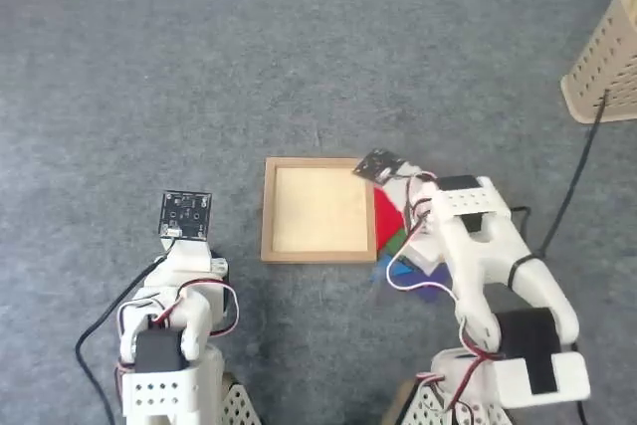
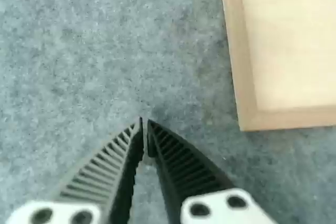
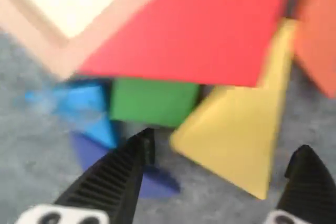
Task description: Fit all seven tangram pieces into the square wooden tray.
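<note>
Several pieces (image 1: 388,216) are heaped against the tray's (image 1: 269,208) right edge. The right claw (image 3: 226,145) is spread wide over the yellow piece (image 3: 233,127), apparently so it can be gripped. The left claw (image 2: 144,124) is pinched shut on nothing, parked off the tray's left edge, so the tray's bare floor is left open.

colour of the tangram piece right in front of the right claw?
Yellow triangle, between the tips of the open right claw; right wrist view shows it best.
</note>
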